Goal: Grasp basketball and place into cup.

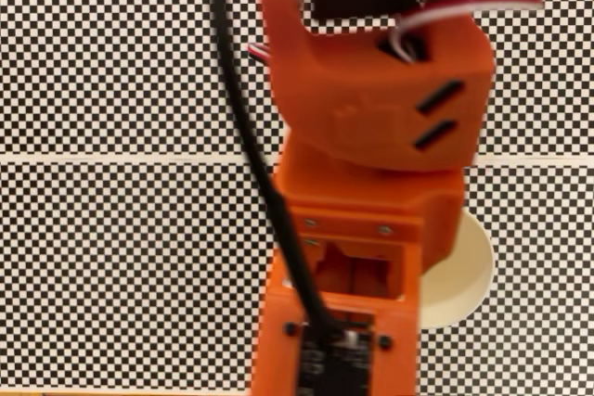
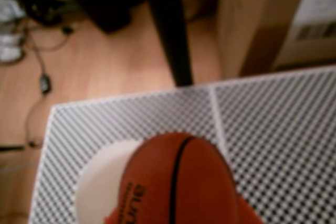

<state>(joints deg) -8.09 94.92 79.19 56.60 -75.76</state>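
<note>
Claw [image 2: 178, 216] holds basketball [image 2: 178, 182] beside cup [image 2: 100, 182].

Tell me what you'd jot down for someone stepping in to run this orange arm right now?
Gripper: its fingers aren't clearly visible; the basketball sits close under the wrist camera, apparently held, but I can't confirm the grip.
Cup: on the checkered mat, partly hidden behind the arm in the fixed view; in the wrist view it sits just left of and behind the ball.
Done: ball seems picked up and carried near the cup.
Left: centre over the cup, release.
</note>
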